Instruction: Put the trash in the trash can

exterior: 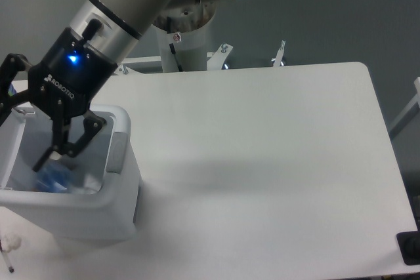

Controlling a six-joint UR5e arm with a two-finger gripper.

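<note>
While the gripper point(56, 152) hangs over the open mouth of the bin point(121, 204), its fingers are spread and grip nothing. Inside the bin, at the near left, falls a blue-and-clear shape, most likely the bottle point(51, 180); the wall hides most of it, so I cannot tell its long axis or which way the cap points. I cannot make out the wad inside. A small whitish scrap point(10, 243) lies on the table point(262, 162) just outside the bin's near left corner; whether it is trash I cannot say.

Risks, in my judgement: the scrap could be left behind.
</note>
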